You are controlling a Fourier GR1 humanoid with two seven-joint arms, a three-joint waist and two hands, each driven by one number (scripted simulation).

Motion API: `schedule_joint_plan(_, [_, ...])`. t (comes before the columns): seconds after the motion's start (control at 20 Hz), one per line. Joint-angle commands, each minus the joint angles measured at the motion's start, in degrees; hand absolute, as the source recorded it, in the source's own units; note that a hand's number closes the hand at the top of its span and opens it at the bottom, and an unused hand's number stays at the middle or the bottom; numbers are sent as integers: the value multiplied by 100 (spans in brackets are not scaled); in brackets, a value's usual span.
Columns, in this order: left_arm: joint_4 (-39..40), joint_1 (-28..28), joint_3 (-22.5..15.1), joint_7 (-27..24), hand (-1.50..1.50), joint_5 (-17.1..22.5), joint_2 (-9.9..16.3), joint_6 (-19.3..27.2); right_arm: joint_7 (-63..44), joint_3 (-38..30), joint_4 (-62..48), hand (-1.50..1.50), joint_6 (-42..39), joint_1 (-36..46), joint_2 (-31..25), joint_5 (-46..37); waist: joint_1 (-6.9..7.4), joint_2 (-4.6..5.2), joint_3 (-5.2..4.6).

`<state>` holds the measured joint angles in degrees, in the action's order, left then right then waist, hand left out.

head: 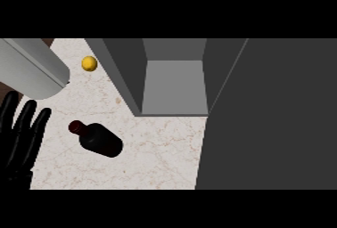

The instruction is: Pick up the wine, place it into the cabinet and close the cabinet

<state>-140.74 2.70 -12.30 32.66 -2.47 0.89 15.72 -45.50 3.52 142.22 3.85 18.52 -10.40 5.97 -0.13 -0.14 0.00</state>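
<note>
The wine bottle point(99, 139) is dark and lies on its side on the pale marble counter point(158, 156), its neck pointing to the upper left. The grey cabinet point(174, 84) stands open at the back centre, and its inside shows nothing in it. Its dark door point(270, 116) fills the right side of the view. My left hand point(20, 133) rests at the left edge, open with fingers straight and pointing up, a short way left of the bottle and apart from it. My right hand does not show.
A small yellow lemon point(89, 63) sits on the counter at the back left, beside the cabinet's left wall. A large light-grey cylinder point(33, 71) slants across the upper left corner, above my left hand.
</note>
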Motion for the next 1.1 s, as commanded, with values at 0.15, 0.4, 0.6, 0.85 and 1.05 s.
schedule_joint_plan(0.15, [481, -74, -274, -426, -150, -310, -87, 352, -713, -257, 870, -150, 62, 117, -136, 442, -15, 0, -1])
schedule_joint_plan(0.4, [386, -219, 550, -336, -150, -3, 64, 143, -1329, -277, 784, -150, 355, 875, -203, 321, -2, -6, -6])
schedule_joint_plan(0.6, [992, -141, 604, -767, -150, 2, -5, 118, -1589, -295, 966, -150, 400, 936, -255, 337, -26, -7, -6])
schedule_joint_plan(0.85, [1209, 78, 1146, -1151, -150, 519, 138, -135, -1626, -308, 743, -150, 435, 1214, -278, 287, -5, -3, -6])
schedule_joint_plan(1.05, [1596, 401, 825, -1501, -150, 310, 42, -243, -1288, -377, 329, -150, 300, 1233, -285, 328, 14, 6, -2])
